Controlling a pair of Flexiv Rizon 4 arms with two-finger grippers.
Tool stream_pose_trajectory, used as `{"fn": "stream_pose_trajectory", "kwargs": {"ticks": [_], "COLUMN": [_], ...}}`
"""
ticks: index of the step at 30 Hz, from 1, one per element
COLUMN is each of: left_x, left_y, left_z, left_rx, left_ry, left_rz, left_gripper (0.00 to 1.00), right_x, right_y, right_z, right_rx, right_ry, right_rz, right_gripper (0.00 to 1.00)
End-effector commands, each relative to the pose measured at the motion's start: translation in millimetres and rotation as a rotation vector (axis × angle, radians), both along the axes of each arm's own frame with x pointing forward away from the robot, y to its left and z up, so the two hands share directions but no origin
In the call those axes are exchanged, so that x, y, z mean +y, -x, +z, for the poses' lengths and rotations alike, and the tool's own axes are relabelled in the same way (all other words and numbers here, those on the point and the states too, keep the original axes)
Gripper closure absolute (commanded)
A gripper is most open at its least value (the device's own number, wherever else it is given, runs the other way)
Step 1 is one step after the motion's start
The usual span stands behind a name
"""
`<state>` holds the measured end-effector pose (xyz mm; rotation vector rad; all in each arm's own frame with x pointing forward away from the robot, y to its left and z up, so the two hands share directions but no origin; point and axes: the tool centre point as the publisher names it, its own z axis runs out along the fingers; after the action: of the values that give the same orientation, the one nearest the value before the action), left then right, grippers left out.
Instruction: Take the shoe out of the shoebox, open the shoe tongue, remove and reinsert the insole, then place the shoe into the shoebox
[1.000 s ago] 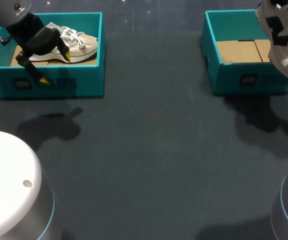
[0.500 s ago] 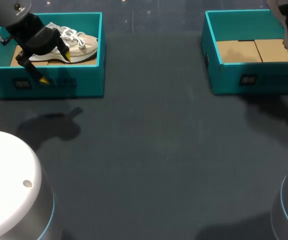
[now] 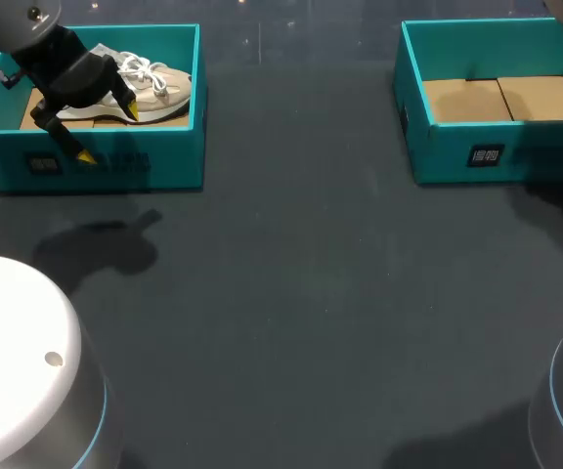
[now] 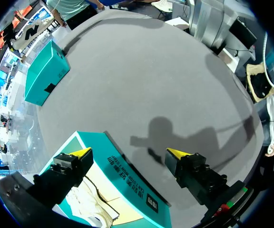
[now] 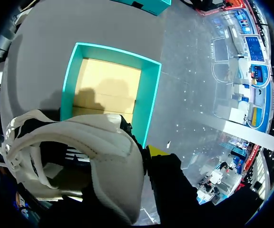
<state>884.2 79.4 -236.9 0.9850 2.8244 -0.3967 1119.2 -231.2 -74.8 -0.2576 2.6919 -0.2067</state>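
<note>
The white shoe (image 5: 80,142) is held in the air above the far-right shoebox (image 3: 536,158) by the right gripper (image 5: 149,153). One yellow tip is pressed against the outside of the padded heel collar. The other is hidden inside, so a clamp on the collar is judged. The collar is soft and rounded and the upper smooth, so slipping or swinging could be caused.

The left gripper (image 3: 108,133) is spread wide astride the front wall of the far-left shoebox (image 3: 164,161), beside the beige shoe (image 3: 164,93) with loose white laces. The thin teal cardboard could be struck and the box shoved across the matte dark table (image 3: 301,293).
</note>
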Motion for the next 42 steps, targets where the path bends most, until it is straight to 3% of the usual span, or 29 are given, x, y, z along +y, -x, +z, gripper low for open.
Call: {"fn": "stream_pose_trajectory", "kwargs": {"ticks": [1, 4, 14, 23, 31, 39, 42], "left_x": [0.1, 0.1, 0.1, 0.1, 0.1, 0.1, 0.1], "left_y": [0.2, 0.2, 0.2, 0.2, 0.2, 0.2, 0.2], "left_z": [-0.2, -0.2, -0.2, -0.2, -0.2, -0.2, -0.2], "left_rx": [-0.001, -0.001, -0.001, -0.001, -0.001, -0.001, -0.001], "left_ry": [-0.002, -0.002, -0.002, -0.002, -0.002, -0.002, -0.002], "left_rz": [-0.001, -0.001, -0.001, -0.001, -0.001, -0.001, -0.001], "left_gripper": [0.0, 0.0, 0.0, 0.0, 0.0, 0.0, 0.0], "right_x": [0.7, -1.3, -4.1, -13.2, -30.8, -34.0, -37.1], "right_y": [-0.2, -2.5, -54.0, -64.8, -48.4, -13.6, -0.7], "right_z": [2.1, -0.9, -12.9, -21.0, -27.2, -42.3, -48.7], "right_rx": [0.003, 0.004, 0.001, 0.008, -0.043, -0.078, -0.077], "right_ry": [0.003, -0.005, 0.016, -0.01, -0.04, -0.034, -0.088], "right_rz": [-0.001, -0.01, 0.055, 0.069, -0.216, -0.578, -0.71], "right_gripper": [1.0, 1.0, 1.0, 1.0, 1.0, 1.0, 1.0]}}
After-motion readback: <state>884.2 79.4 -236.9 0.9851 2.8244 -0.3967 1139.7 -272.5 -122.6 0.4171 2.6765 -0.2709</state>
